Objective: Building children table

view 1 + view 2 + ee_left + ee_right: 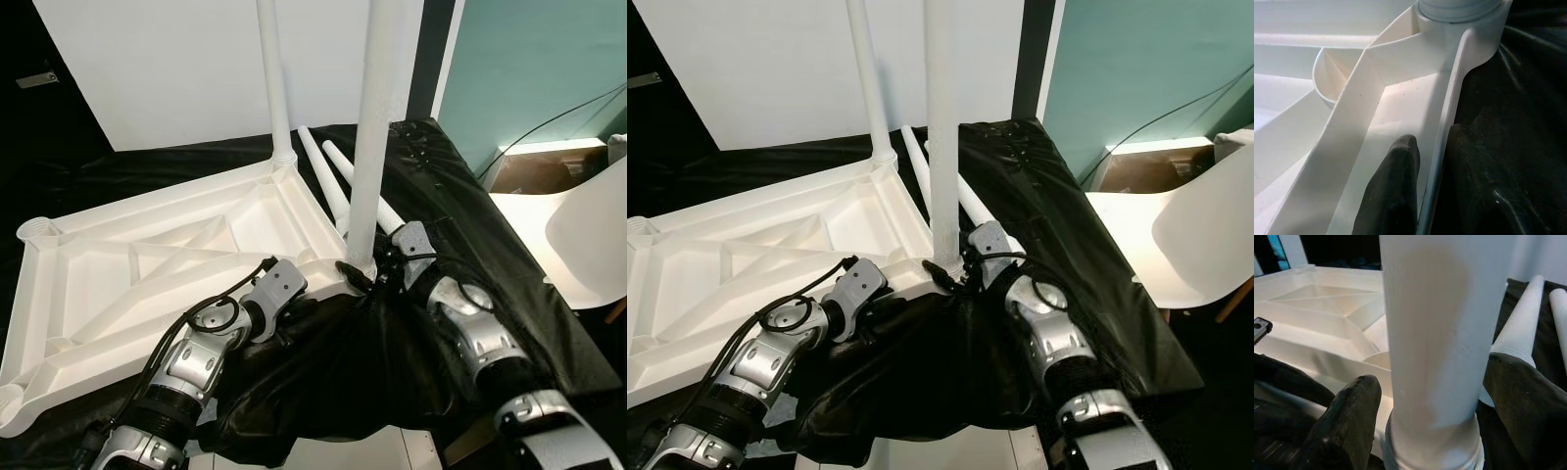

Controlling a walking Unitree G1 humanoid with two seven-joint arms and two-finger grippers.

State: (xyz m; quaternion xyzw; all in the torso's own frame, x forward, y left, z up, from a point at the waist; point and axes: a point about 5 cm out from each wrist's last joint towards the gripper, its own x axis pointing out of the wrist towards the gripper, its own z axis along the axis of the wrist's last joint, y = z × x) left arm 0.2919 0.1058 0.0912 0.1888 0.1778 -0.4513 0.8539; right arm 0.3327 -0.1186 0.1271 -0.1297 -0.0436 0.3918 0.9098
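Tabletop, white, ribbed, upside down; left gripper pinches its rim, right gripper straddles an upright leg.

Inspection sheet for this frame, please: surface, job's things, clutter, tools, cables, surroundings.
Surface: black sheet over a table.
Job's things: white tabletop lying upside down; two legs upright in corner sockets, near leg, far leg; two loose legs on the sheet.
Clutter: nothing seen.
Tools: left tool straddles the tabletop's rim; right tool brackets the near leg's base.
Cables: black cable on the left arm; another along the teal wall.
Surroundings: white chair, white panel.
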